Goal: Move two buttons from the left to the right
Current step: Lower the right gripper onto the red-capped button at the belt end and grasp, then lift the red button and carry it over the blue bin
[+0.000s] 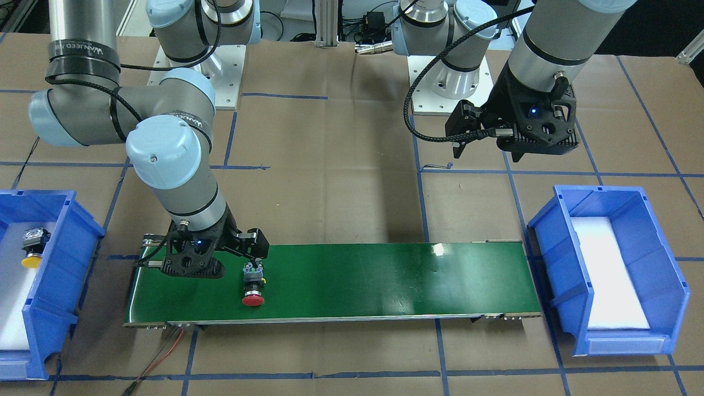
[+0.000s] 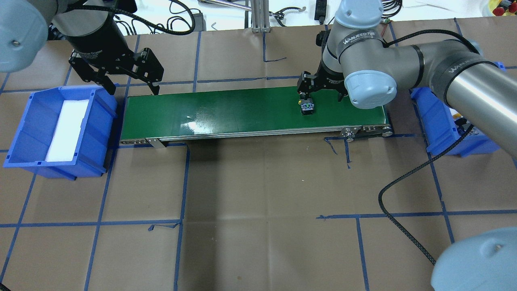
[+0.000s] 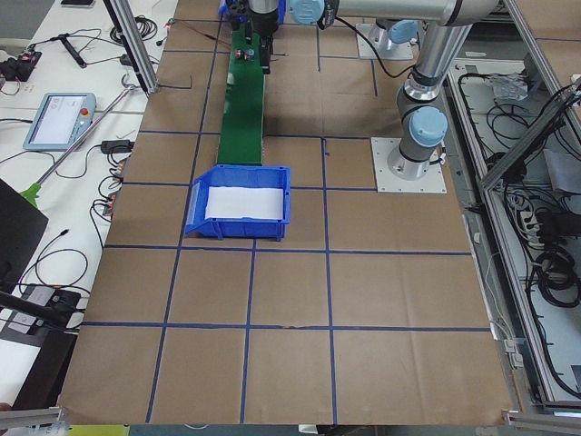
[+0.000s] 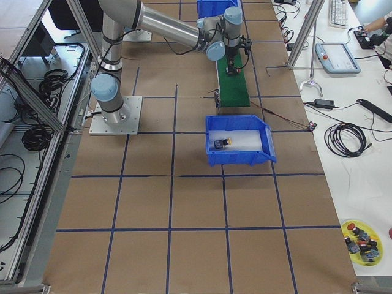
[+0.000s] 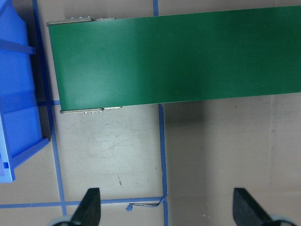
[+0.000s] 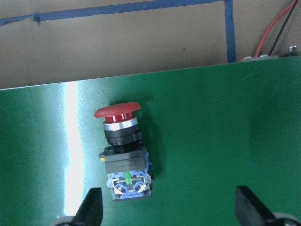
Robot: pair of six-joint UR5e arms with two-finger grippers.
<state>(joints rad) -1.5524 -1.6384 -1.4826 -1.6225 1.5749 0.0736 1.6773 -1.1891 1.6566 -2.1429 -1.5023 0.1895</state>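
Observation:
The red-capped button (image 6: 122, 150) lies on its side on the green conveyor belt (image 1: 385, 275), near the belt's end on my right side; it also shows in the front view (image 1: 253, 286) and the overhead view (image 2: 307, 107). My right gripper (image 6: 169, 214) hovers just over it, open and empty, with the button close to one finger (image 6: 91, 209). The yellow-capped button (image 1: 30, 248) lies in the blue bin (image 1: 60, 264) on my right side, also in the right side view (image 4: 222, 143). My left gripper (image 2: 131, 85) is open and empty, behind the belt's left end.
A second blue bin (image 2: 24, 133) with white foam padding stands off the belt's left end, with nothing in it. Red and black wires (image 1: 165, 352) run from the belt's right end. Blue tape lines mark the brown table cover.

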